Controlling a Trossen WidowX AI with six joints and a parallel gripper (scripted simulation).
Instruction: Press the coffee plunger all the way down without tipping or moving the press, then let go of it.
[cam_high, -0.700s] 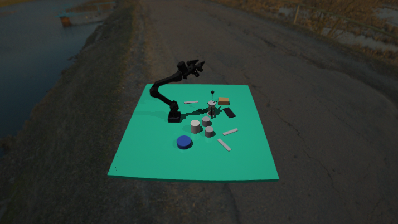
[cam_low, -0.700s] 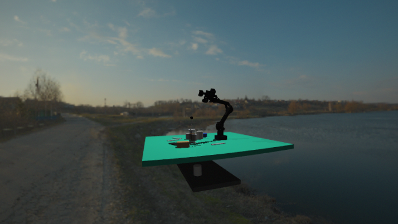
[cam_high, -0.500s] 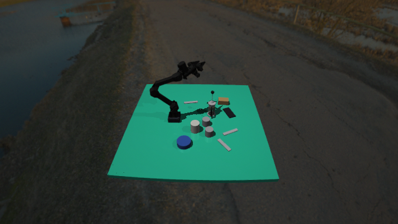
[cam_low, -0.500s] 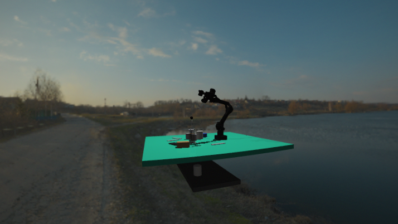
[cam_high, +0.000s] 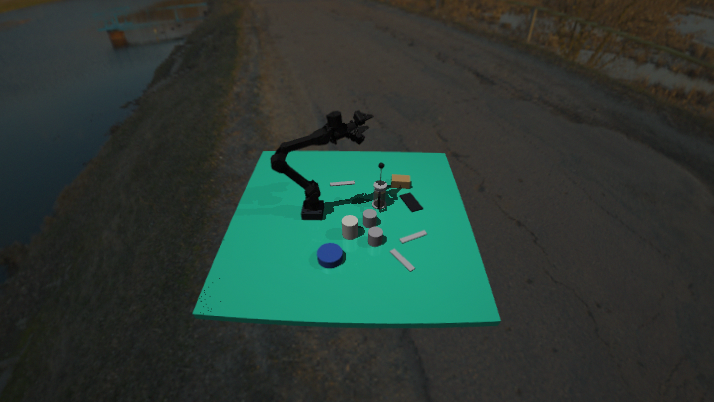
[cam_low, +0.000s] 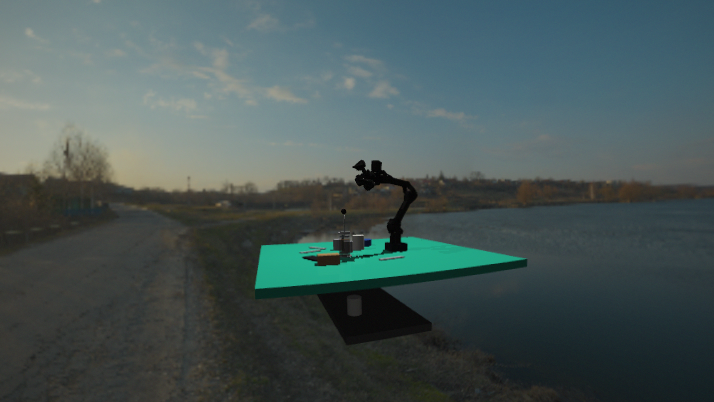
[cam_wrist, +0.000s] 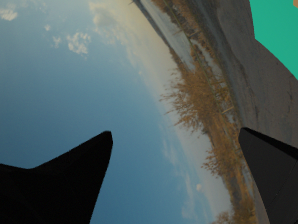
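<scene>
A flat, matte teal tabletop (cam_high: 280, 290) is carrying everything, with the black, jointed arm (cam_high: 292, 170) standing on a boxy base near its left rear part. The coffee press (cam_high: 379, 195) is standing upright toward the back of the tabletop, a slim glassy cylinder in a dark frame, its thin plunger rod rising straight up and ending in a small round black knob (cam_high: 381, 165); the plunger is sitting high, not pressed down.

The claw (cam_high: 361, 125) is hanging high in the air, up and to the left of the knob and well apart from it, its dark fingers standing spread almost fully and gripping nothing; through the wrist view only sky and landscape are showing between them.

A tan block (cam_high: 401, 181) is lying just beside the press at its right rear, and a flat black slab (cam_high: 411, 202) is lying near its right front. Three smooth grey cylinders (cam_high: 350, 227) are clustering in front of the press, with a low blue disc (cam_high: 330, 255) farther forward. Three pale flat bars (cam_high: 413, 236) are lying scattered, one behind the arm's reach line, two at right front.
</scene>
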